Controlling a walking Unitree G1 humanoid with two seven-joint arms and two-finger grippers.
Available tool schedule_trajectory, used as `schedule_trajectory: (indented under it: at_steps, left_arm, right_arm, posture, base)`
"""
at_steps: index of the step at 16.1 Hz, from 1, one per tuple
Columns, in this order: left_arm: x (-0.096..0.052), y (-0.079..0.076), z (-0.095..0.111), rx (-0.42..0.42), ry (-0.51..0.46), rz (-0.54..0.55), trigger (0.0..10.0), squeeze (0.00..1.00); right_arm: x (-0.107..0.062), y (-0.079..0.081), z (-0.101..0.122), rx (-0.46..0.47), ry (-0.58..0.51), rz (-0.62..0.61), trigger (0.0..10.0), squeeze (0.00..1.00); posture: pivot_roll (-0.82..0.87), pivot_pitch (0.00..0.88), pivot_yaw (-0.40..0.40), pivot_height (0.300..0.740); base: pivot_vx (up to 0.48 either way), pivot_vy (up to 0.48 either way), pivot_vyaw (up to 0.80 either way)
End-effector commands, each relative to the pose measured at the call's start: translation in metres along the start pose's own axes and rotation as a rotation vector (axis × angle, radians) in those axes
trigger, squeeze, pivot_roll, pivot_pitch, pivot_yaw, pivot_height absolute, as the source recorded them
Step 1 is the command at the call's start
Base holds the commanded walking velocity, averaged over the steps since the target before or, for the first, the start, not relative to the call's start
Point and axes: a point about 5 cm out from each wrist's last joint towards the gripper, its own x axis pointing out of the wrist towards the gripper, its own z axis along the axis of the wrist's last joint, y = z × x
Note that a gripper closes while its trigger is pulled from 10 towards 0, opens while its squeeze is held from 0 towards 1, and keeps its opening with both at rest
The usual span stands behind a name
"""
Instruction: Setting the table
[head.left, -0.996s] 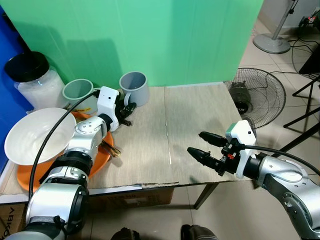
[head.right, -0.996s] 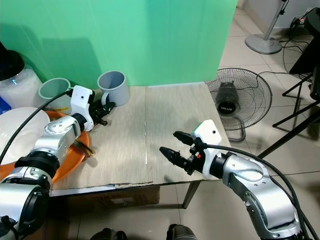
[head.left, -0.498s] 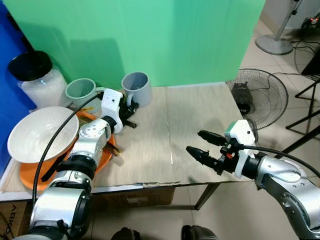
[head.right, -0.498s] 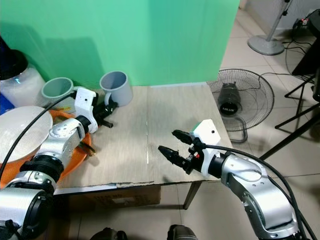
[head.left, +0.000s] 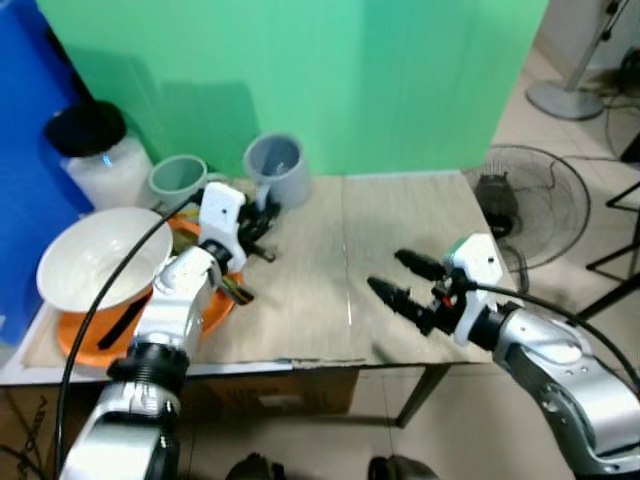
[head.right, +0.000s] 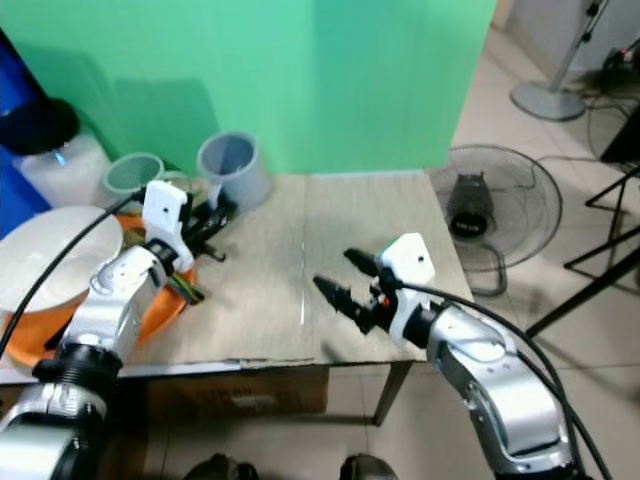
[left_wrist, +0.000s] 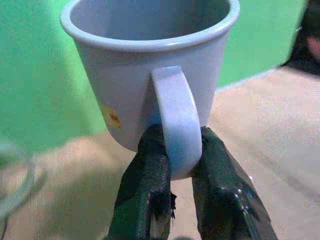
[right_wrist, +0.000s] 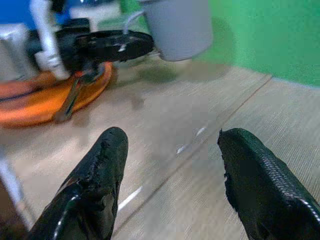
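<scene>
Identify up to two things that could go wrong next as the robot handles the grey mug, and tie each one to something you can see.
1. The left hand pinches only the handle of the grey mug, a narrow hold, so the mug could swing or slip when lifted.
2. The green mug and the white bowl on the orange plate sit close beside that arm; pulling the grey mug away could knock them.
</scene>
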Motion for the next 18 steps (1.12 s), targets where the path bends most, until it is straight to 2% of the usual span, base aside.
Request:
schedule_trajectory:
  at_steps: [1, 4, 7, 11, 12, 14, 15, 16, 18]
  left_arm:
    - [0.0, -0.004, 0.01, 0.014, -0.036, -0.024, 0.0, 0.0]
    - [0.001, -0.016, 0.027, 0.031, -0.097, -0.044, 0.0, 0.0]
    - [-0.018, -0.04, 0.047, 0.037, -0.143, -0.02, 0.0, 0.0]
    - [-0.03, -0.064, 0.05, 0.011, -0.15, -0.009, 0.0, 0.0]
    - [-0.029, -0.072, 0.05, -0.007, -0.152, -0.015, 0.0, 0.0]
    - [-0.027, -0.077, 0.049, 0.011, -0.137, -0.024, 0.0, 0.0]
    - [-0.029, -0.08, 0.048, -0.001, -0.106, 0.022, 1.3, 0.0]
    - [-0.033, -0.078, 0.045, 0.002, -0.081, 0.085, 10.0, 0.0]
    - [-0.045, -0.07, 0.035, -0.022, -0.021, 0.167, 10.0, 0.0]
  right_arm:
    - [0.001, -0.003, 0.004, -0.023, -0.023, -0.035, 10.0, 0.0]
    - [0.003, -0.008, 0.003, 0.005, -0.033, -0.144, 10.0, 0.0]
    - [-0.005, -0.009, 0.003, 0.102, -0.093, -0.355, 10.0, 0.0]
    - [-0.004, -0.005, 0.005, 0.083, -0.117, -0.432, 10.0, 0.0]
    - [-0.002, -0.004, 0.005, 0.081, -0.118, -0.43, 10.0, 0.0]
    - [-0.001, -0.006, 0.006, 0.083, -0.123, -0.445, 10.0, 0.0]
    - [-0.005, -0.012, 0.008, 0.095, -0.129, -0.516, 10.0, 0.0]
    - [-0.008, -0.016, 0.009, 0.111, -0.127, -0.545, 10.0, 0.0]
    - [-0.011, -0.018, 0.005, 0.095, -0.103, -0.584, 10.0, 0.0]
  posture:
    - [-0.1, 0.024, 0.109, 0.74]
    - [-0.1, 0.01, 0.116, 0.74]
    - [-0.11, 0.0, 0.122, 0.74]
    - [-0.1, 0.0, 0.118, 0.74]
    - [-0.1, 0.0, 0.12, 0.74]
    - [-0.11, 0.0, 0.122, 0.74]
    - [-0.12, 0.0, 0.119, 0.74]
    - [-0.12, 0.0, 0.118, 0.74]
    - [-0.13, 0.0, 0.117, 0.74]
  base:
    - [0.0, 0.0, 0.0]
    - [0.0, 0.0, 0.0]
    - [0.0, 0.0, -0.53]
    - [0.0, 0.0, -0.8]
    - [0.0, 0.0, -0.8]
    - [0.0, 0.0, -0.8]
    - [0.0, 0.0, -0.8]
    - [0.0, 0.0, -0.8]
    - [0.0, 0.0, -0.8]
